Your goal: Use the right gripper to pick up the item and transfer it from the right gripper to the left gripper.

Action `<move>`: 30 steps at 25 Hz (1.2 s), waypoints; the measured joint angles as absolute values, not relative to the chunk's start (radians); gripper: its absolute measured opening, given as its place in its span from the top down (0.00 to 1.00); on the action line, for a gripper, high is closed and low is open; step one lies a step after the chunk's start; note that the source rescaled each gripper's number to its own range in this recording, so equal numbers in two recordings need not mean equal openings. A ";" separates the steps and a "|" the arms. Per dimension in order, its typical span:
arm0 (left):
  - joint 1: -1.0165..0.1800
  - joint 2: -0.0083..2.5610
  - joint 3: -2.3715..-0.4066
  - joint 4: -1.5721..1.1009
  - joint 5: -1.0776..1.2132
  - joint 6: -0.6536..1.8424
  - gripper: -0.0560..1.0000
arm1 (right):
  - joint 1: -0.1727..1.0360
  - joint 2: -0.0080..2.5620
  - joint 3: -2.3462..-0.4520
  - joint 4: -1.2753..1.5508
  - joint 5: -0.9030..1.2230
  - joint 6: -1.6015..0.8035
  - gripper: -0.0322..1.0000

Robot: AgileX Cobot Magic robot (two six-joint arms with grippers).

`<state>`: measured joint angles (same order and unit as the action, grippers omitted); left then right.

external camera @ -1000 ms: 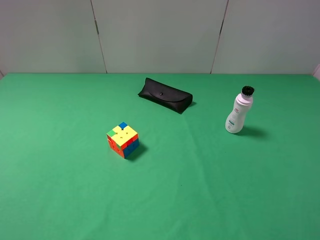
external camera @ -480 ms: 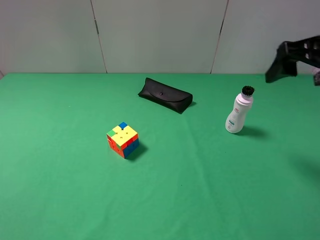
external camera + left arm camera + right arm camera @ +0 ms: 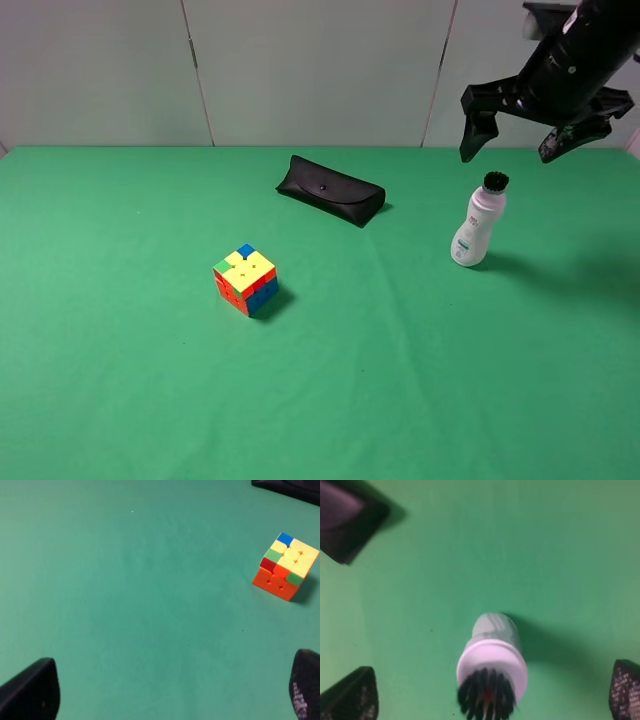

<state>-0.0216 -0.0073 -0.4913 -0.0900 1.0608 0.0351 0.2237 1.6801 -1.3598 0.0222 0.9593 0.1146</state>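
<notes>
Plainly, green cloth [image 3: 120,400] under the item [image 3: 476,228], pale wall [image 3: 320,70]

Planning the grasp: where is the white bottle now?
In the exterior high view, the white bottle stands upright right of the glasses case, below the open right gripper.

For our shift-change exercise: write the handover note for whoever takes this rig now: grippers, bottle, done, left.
Right gripper: open, empty, hovering above the brush-capped white bottle.
Left gripper: open, empty, over the green cloth, puzzle cube in its view.
Bottle: upright on the cloth, right of the black glasses case.
Done: nothing grasped yet.
Left: grasp, lift, pass to the left gripper.
</notes>
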 joint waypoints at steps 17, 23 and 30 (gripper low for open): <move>-0.022 -0.007 -0.491 -0.090 1.061 0.035 0.16 | 0.224 1.876 -1.385 0.059 0.993 0.159 0.00; -0.022 -0.007 -0.491 -0.090 1.061 0.035 0.16 | 0.224 1.913 -1.385 0.059 0.992 0.159 0.00; -0.022 -0.007 -0.491 -0.090 1.061 0.035 0.16 | 0.224 1.927 -1.387 0.059 1.000 0.159 0.00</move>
